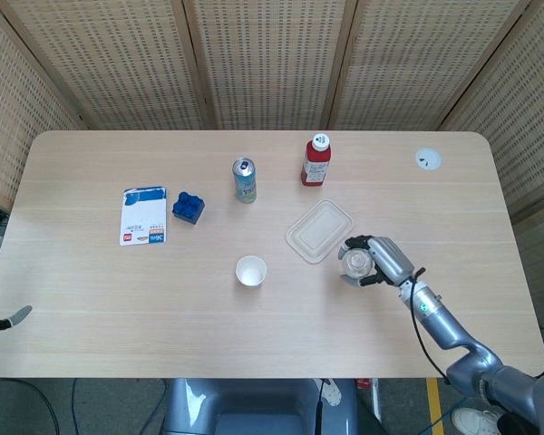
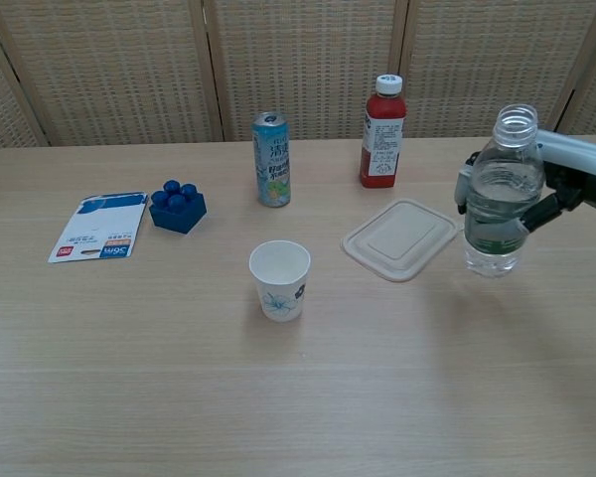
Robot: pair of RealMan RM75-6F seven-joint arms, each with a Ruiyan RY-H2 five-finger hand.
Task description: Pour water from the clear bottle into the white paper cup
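Head view: my right hand (image 1: 378, 260) is wrapping its fingers around the clear bottle (image 1: 355, 263), seen from above with its open mouth showing, just right of the clear plastic lid (image 1: 319, 230) lying flat on the table (image 1: 91, 299). The white paper cup (image 1: 250, 271) is standing upright, well apart to the left of the bottle. Further back, the drink can (image 1: 244, 179) and the red bottle (image 1: 315, 160) are standing upright; the blue block (image 1: 189, 207) and the blue-and-white packet (image 1: 143, 216) are lying on the left side. A white disc (image 1: 427, 159) is sitting near the far right corner. Two spread fingers of my left hand (image 1: 18, 315) are showing at the left edge, so it is open. Chest view: my right hand (image 2: 556, 189) is clamping the clear bottle (image 2: 498, 194) upright, uncapped, partly filled with water, its base hanging clear of the table (image 2: 377, 397) beside the plastic lid (image 2: 400, 238). The paper cup (image 2: 279, 280) is standing front and centre, open side up, apart from the bottle. The can (image 2: 271, 159), red bottle (image 2: 381, 131), block (image 2: 177, 207) and packet (image 2: 101, 226) are sitting behind it.
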